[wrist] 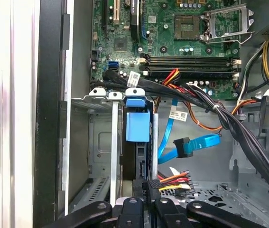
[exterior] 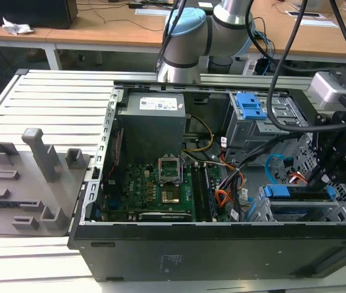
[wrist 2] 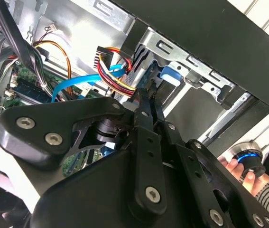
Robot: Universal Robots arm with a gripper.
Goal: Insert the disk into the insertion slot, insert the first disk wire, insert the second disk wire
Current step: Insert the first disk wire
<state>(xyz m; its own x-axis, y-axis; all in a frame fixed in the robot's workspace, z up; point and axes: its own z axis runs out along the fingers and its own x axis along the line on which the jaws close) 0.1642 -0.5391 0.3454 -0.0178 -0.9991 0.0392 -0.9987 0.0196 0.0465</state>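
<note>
The disk (wrist: 130, 161) sits in the insertion slot (wrist: 101, 142) of the light grey drive cage, and its blue carrier tab (wrist: 137, 126) points toward the motherboard. From the exterior view's right, the carrier (exterior: 295, 193) lies in the cage (exterior: 343, 204). My gripper (wrist: 149, 186) hangs at the disk's rear end, shut on the black plug of a disk wire with red, yellow and black strands (wrist: 174, 179). In the second wrist view the fingertips (wrist 2: 146, 102) meet beside those strands (wrist 2: 120, 76). A light blue flat wire (wrist: 191, 145) lies loose next to the cage.
A taller grey cage with a blue clip (exterior: 249, 105) stands behind the gripper (exterior: 318, 177). Black cable bundles (wrist: 210, 107) cross above the disk. The motherboard (exterior: 160, 189) fills the case middle. A hand (wrist 2: 238, 168) holds a blue-ringed knob outside the case. Grey fixtures (exterior: 32, 177) sit to the exterior view's left.
</note>
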